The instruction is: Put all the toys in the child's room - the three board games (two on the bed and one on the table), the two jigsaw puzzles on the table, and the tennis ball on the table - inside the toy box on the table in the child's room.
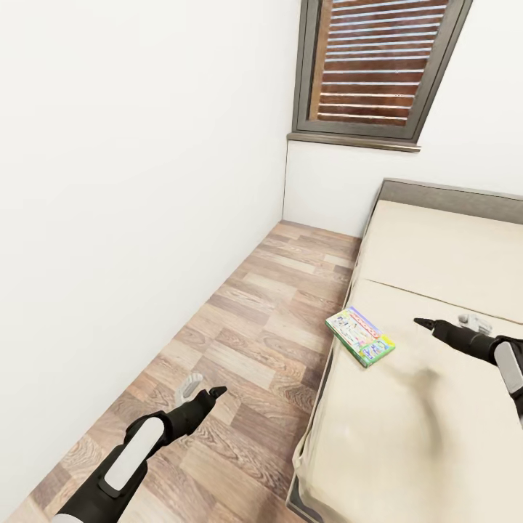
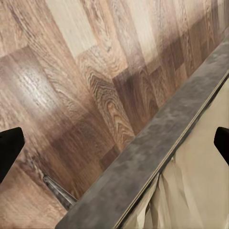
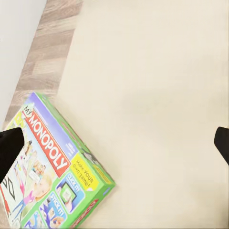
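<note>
The Monopoly box (image 1: 360, 335) lies flat on the bed (image 1: 436, 407), at its floor-side edge, long axis slanting from the edge in toward the mattress. Its cover reads "MONOPOLY" (image 3: 47, 143) on a red band, with a yellow "YOUR" patch. The right gripper (image 1: 444, 324) hovers near the box, jaws wide and empty. The left gripper (image 1: 203, 388) hangs over the floor (image 1: 247, 327), likewise wide and empty.

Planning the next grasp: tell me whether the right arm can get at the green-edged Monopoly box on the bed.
Probably yes: the right gripper hangs open above the beige bed, with only bare mattress between it and the green-edged Monopoly box.
</note>
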Robot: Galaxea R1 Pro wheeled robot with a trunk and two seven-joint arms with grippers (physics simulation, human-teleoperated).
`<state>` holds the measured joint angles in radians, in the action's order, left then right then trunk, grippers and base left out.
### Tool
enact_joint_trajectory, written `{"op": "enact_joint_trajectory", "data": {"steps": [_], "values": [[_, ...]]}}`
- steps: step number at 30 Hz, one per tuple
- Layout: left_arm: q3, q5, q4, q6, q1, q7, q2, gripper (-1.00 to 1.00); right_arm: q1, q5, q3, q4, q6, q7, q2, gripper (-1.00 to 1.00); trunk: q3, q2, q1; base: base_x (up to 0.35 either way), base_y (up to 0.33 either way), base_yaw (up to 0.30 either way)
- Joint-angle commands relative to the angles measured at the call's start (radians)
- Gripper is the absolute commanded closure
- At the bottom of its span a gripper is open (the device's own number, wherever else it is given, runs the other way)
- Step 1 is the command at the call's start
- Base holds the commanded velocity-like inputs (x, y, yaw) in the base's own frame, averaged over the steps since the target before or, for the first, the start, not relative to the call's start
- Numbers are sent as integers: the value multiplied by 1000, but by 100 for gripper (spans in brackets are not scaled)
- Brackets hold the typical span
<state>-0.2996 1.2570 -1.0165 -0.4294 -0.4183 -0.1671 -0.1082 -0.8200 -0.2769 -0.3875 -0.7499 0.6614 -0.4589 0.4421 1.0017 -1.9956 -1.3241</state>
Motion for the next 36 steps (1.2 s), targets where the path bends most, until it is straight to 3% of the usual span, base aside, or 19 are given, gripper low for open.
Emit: {"op": "enact_joint_trajectory", "data": {"steps": [1,10,15,21,36], "values": [[-3,11,0,0,-1,-9,-1,-100,20,-8,-13,-42,18,-2,6,-100,1,0,0,0,0,0],[-5,9,5,0,-1,-4,-1,-100,143,-38,-110,-315,89,-2,14,-100,1,0,0,0,0,0],[-4,7,6,0,-1,5,-2,-100,190,-44,-133,-408,121,-2,13,-100,1,0,0,0,0,0],[-4,5,7,0,-1,15,-2,-100,220,-48,-147,-472,146,-1,10,-100,1,0,0,0,0,0],[-4,4,8,0,-1,25,-2,-100,238,-50,-157,-521,175,-2,8,-100,1,0,0,0,33,0]]}}
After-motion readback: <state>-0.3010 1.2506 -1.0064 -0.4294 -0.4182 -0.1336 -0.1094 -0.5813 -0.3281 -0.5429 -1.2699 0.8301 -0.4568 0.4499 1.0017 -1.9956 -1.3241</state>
